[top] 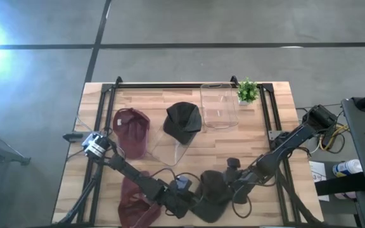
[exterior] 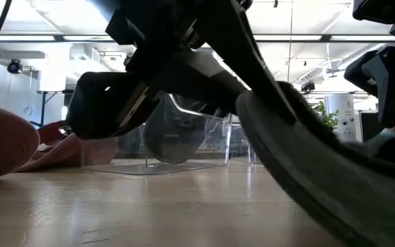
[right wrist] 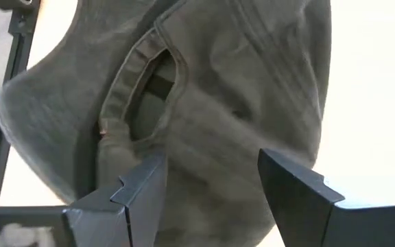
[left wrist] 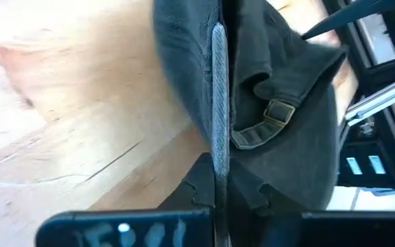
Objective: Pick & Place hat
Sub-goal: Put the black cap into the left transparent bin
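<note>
A dark grey cap (top: 211, 193) lies near the table's front edge between my two grippers. It also shows in the low view (exterior: 321, 171). My left gripper (top: 187, 200) is at the cap's left side and is shut on its edge (left wrist: 218, 180). My right gripper (top: 234, 185) is at the cap's right side. It is open, with its fingers (right wrist: 211, 185) standing over the crown next to the back opening (right wrist: 149, 82). My left gripper pinches the cap's thin edge (left wrist: 218, 130) between its two fingers, beside the back strap with the brass buckle (left wrist: 278, 112). The fingers lie low and come from the table's left. In the low view the held side rises off the table. I cannot tell whether my right gripper touches the crown.
A maroon cap (top: 135, 204) lies at the front left, a second maroon cap (top: 130, 130) farther back. Another dark cap (top: 182, 121) sits on a clear stand. A clear box (top: 219, 104) and a small plant (top: 247, 92) stand at the far edge.
</note>
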Robot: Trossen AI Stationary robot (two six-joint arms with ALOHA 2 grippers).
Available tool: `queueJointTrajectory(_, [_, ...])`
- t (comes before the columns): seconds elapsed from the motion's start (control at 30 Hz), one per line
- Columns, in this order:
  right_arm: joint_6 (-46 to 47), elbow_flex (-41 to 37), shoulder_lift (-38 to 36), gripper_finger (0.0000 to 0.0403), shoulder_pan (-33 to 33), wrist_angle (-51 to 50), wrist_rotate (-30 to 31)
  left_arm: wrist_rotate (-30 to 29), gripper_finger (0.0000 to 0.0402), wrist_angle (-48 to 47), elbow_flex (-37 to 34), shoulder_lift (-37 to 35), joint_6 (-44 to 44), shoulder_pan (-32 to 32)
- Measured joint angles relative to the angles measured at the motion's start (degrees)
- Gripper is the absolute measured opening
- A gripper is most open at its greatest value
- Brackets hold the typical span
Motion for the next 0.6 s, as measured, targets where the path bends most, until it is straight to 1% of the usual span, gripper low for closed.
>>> queueJointTrajectory(0.17, [5.95,-0.02,0.0,0.0224,-0.01,0.19,0.05,-0.61,0.0008,-3.15,0.66,0.0,-0.64,-0.27])
queueJointTrajectory(0.27, [9.16,-0.04,0.0,0.0224,-0.38,2.42,0.9,-2.11,0.0006,-4.27,1.16,0.0,-0.35,-0.59])
queueJointTrajectory(0.37, [12.96,-0.02,0.9,0.0224,-2.82,4.98,1.27,-3.18,0.0006,-4.28,1.46,0.0,0.45,-0.61])
queueJointTrajectory(0.43, [14.47,-0.04,2.47,0.0224,-5.16,5.51,0.94,-4.91,0.0006,-4.36,1.46,0.0,0.75,-0.59])
queueJointTrajectory(0.5, [15.07,-0.04,4.46,0.0224,-7.67,7.65,-0.59,-6.24,0.0006,-4.37,1.46,0.0,1.17,-0.49])
queueJointTrajectory(0.6, [14.72,-0.04,7.24,0.0224,-9.87,10.41,-4.68,-7.12,0.0006,-4.27,1.53,0.0,1.63,-0.24])
